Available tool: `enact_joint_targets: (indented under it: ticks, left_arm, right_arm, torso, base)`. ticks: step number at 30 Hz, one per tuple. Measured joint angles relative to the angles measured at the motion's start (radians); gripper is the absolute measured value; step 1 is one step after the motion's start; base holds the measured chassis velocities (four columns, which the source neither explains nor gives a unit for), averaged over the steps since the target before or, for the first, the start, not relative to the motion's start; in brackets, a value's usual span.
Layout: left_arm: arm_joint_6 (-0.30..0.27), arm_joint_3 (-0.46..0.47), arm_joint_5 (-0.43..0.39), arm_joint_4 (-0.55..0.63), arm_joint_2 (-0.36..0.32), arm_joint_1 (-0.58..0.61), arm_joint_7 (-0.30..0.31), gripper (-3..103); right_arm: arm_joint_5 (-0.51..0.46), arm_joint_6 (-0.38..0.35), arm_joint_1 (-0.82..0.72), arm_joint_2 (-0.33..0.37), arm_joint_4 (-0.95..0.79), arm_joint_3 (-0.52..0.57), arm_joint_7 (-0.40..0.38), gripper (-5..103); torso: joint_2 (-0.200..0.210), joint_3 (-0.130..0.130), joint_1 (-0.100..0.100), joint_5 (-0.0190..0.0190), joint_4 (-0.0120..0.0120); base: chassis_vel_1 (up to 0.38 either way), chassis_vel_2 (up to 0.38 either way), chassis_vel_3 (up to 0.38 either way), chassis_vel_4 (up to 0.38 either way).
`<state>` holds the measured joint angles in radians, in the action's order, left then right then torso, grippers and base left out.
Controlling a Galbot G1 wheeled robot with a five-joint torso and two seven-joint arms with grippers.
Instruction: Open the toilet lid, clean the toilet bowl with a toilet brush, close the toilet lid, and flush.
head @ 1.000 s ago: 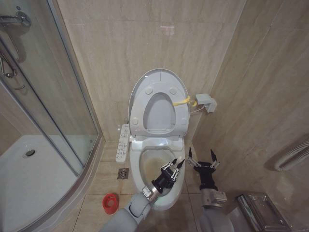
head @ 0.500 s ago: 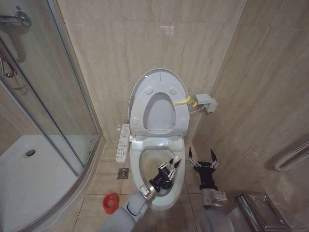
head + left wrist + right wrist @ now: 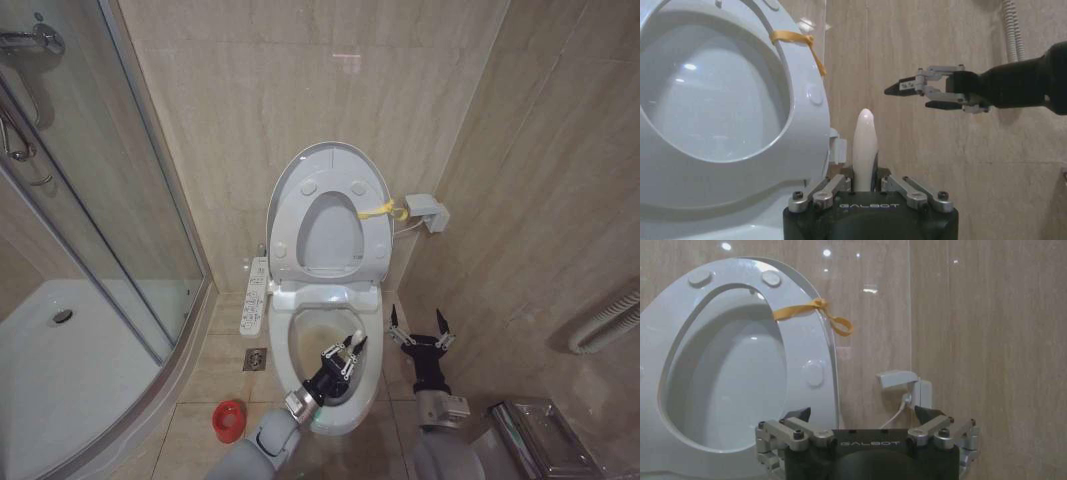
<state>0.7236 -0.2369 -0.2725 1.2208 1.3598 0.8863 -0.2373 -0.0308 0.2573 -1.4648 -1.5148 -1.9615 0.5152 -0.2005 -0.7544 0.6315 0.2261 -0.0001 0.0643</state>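
**Left tool holds the brush handle over the open bowl**

The toilet lid (image 3: 330, 190) stands upright against the wall behind the toilet bowl (image 3: 300, 345), with the ring seat (image 3: 285, 235) raised against it and a yellow band (image 3: 385, 210) tied round their edge on the side nearer the wall socket (image 3: 428, 212). The left tool (image 3: 340, 360) reaches over the bowl's opening, toward its front rim, its fingers clamped on the thin white handle of the toilet brush (image 3: 865, 145); the handle's rounded tip sticks up past the fingers, and the bristle head is hidden from view. The right tool (image 3: 418, 335) hangs just beside the bowl on the socket side, fingers spread wide and holding nothing. The red cup holder (image 3: 230, 420) sits on the floor tiles on the bowl's other side, near the shower enclosure (image 3: 110, 300), below the bidet button panel (image 3: 255, 297).
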Motion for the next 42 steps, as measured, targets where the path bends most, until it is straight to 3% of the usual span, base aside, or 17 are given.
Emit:
enact_joint_targets:
  ticks: [8, 21, 30, 42]
  left_arm:
    - [-0.033, -0.034, -0.008, 0.121, -0.01, 0.014, 0.005, 19]
    - [0.001, -0.004, -0.025, 0.012, -0.023, -0.008, 0.0, 19]
    - [-0.037, -0.056, -0.052, 0.135, -0.03, 0.009, 0.002, 19]
    - [0.007, 0.011, -0.035, -0.048, -0.043, -0.031, -0.001, 19]
  right_arm:
    - [0.0, 0.0, 0.0, 0.0, 0.0, 0.0, 0.0, 100]
    - [0.0, 0.0, 0.0, 0.0, 0.0, 0.0, 0.0, 100]
    - [0.0, 0.0, 0.0, 0.0, 0.0, 0.0, 0.0, 100]
    - [0.0, 0.0, 0.0, 0.0, 0.0, 0.0, 0.0, 100]
  torso:
    - [0.0, 0.0, 0.0, 0.0, -0.0001]
    - [0.0, 0.0, 0.0, 0.0, -0.0002]
    - [0.0, 0.0, 0.0, 0.0001, -0.0003]
    - [0.0, 0.0, 0.0, 0.0, -0.0003]
  base:
    - [0.0, 0.0, 0.0, 0.0]
    - [0.0, 0.0, 0.0, 0.0]
    - [0.0, 0.0, 0.0, 0.0]
    - [0.0, 0.0, 0.0, 0.0]
